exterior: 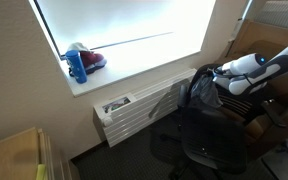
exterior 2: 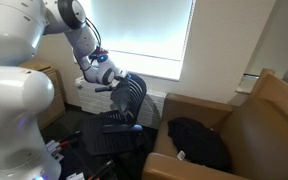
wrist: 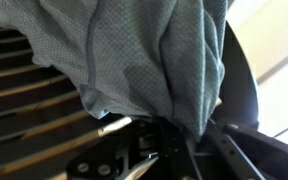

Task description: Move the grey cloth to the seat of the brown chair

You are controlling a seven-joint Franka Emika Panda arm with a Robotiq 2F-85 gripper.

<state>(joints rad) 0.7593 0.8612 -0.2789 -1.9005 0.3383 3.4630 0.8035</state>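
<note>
The grey cloth fills the top of the wrist view and hangs in gathered folds down to a point. In both exterior views it hangs as a dark bundle at the back of a black office chair. My gripper is at the top of that bundle and appears shut on it, though the cloth hides its fingers. The brown chair stands at the right, apart from the gripper, with a dark garment lying on its seat.
The black office chair stands under the gripper on its wheeled base. A white radiator runs below the window. A blue bottle and a red item sit on the sill.
</note>
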